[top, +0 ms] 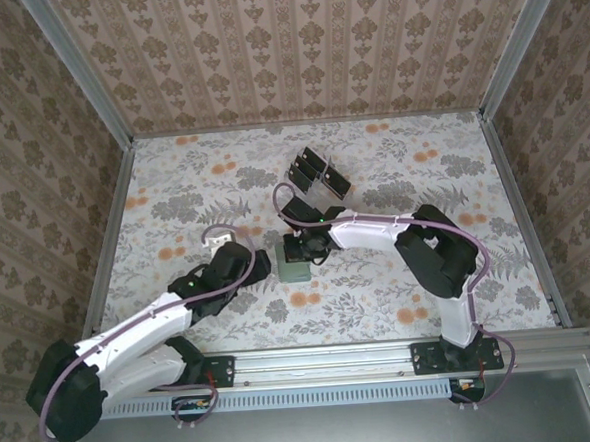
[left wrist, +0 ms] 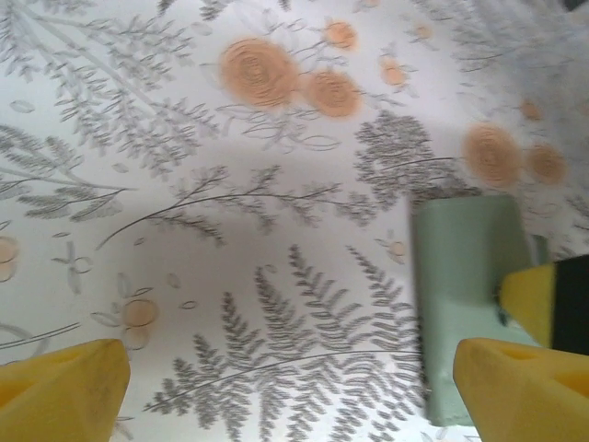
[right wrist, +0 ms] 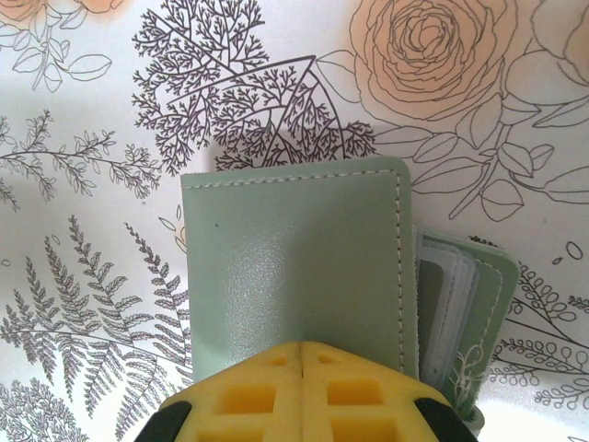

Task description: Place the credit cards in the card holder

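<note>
Floral tablecloth (top: pixel 422 173), grey-green card holder (right wrist: pixel 294 267), closed right hand (right wrist: pixel 302 368)

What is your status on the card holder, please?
Left gripper open beside card holder. Right gripper shut over it. Credit cards beyond, none held.
</note>
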